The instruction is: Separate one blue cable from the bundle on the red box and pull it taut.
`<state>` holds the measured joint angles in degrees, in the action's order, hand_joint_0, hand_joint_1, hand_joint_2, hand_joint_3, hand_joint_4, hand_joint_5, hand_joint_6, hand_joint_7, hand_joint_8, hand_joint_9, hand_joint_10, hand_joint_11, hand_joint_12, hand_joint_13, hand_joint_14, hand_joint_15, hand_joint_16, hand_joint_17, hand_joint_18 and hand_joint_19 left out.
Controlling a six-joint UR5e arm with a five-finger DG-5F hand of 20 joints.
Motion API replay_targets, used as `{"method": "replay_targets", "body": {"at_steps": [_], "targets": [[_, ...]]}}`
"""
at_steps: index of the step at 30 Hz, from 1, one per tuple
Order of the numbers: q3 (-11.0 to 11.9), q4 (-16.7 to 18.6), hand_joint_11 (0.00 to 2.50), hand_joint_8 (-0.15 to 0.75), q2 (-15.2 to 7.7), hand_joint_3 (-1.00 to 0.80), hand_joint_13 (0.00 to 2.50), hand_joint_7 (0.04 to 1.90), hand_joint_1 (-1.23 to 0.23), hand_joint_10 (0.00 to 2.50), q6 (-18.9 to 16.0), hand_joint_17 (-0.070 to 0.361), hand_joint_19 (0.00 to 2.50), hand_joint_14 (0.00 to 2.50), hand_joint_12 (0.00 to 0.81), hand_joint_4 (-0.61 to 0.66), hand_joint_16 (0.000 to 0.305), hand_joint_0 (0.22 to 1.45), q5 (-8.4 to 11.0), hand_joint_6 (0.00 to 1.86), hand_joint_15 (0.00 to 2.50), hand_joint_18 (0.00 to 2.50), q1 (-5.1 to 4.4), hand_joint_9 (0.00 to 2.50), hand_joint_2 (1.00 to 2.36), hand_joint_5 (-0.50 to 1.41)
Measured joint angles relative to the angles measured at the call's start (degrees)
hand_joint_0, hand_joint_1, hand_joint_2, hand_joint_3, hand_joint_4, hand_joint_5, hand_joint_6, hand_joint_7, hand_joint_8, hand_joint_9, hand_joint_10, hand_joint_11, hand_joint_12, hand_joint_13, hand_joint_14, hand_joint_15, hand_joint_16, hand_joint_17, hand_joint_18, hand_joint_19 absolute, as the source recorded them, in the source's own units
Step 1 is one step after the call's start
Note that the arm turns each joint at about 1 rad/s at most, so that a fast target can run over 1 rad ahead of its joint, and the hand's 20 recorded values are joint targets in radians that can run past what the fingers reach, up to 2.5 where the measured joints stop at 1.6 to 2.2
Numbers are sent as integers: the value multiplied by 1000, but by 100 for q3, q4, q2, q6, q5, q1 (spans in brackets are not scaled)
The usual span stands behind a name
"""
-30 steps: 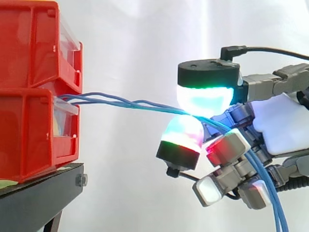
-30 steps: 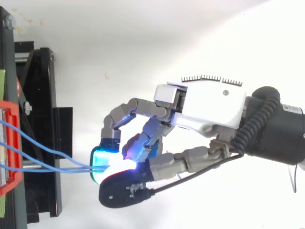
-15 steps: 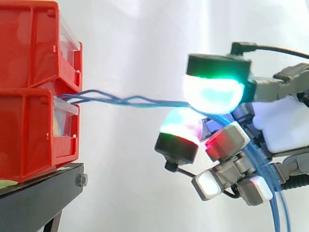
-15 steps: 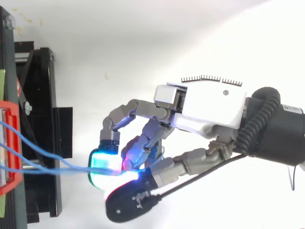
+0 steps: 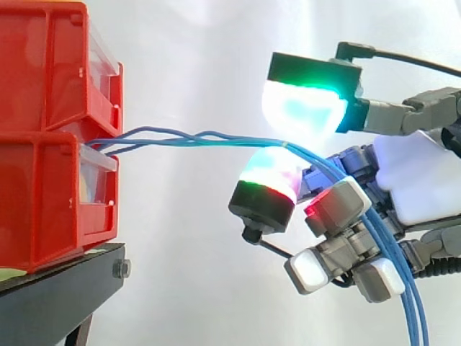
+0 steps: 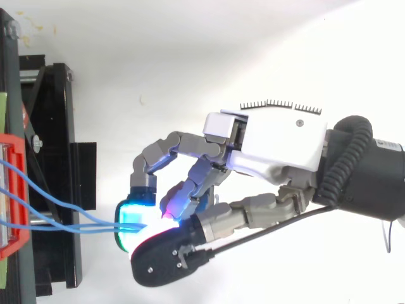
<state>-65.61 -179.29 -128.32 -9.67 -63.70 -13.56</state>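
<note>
— Where are the cables [image 5: 248, 142]?
— 3 blue strands run from the red bins [image 5: 50, 180] rightward into the hand [image 6: 278, 142].
— Its grip?
— Fingers curled, cables pinched between thumb and finger pads [image 5: 302, 108].

The blue cables [image 5: 415, 321] disappear into the red bins [image 5: 43, 180], themselves cut by the frame's left edge; lower right, the cables run off the bottom edge.
</note>
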Motion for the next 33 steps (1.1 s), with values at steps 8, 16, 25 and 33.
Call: {"method": "replay_targets", "body": {"at_steps": [8,16,25,33], "targets": [[19,0,1076,375,-1,-402,981,1122,-671,19,-1,114,795,18,409,139,51,594,-91,855,634,1074,1,1100,1007,-162],[23,0,1090,346,-1,-199,970,1107,-842,18,-4,110,754,18,399,-4,49,658,-107,893,632,1062,1,1037,1018,-189],[23,-7,1075,321,-2,-290,926,1075,-930,19,-5,104,707,18,379,-43,46,765,-107,896,619,998,0,983,1017,-203],[23,-78,1066,311,0,-500,895,1041,-942,18,-6,99,664,19,366,-6,44,806,-115,884,604,969,9,949,1000,-193]]}}
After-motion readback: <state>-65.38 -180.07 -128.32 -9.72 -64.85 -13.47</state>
